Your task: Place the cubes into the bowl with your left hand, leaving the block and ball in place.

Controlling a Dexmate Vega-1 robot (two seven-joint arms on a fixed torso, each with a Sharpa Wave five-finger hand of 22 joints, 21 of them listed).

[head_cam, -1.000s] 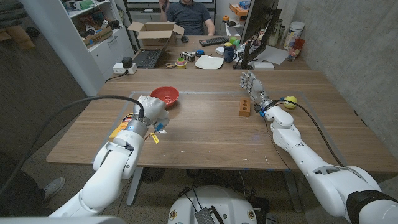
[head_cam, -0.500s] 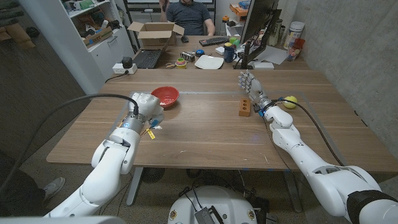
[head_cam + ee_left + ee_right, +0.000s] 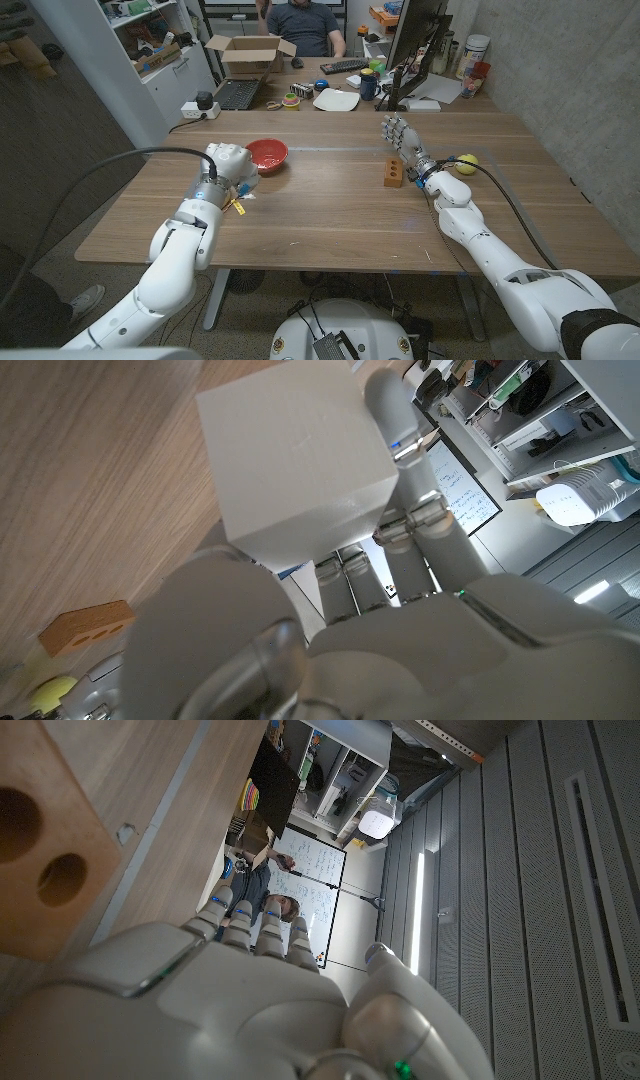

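Cube, white, gripped in left robot hand, just left of red bowl on worktop. Right robot hand empty, fingers apart, just beside wooden block; yellow ball farther right.

A white cube with plain faces sits gripped in the left hand, just beside the red bowl. The bowl is round and upright. Well to its right stand a brown wooden block with three holes and a yellow ball.
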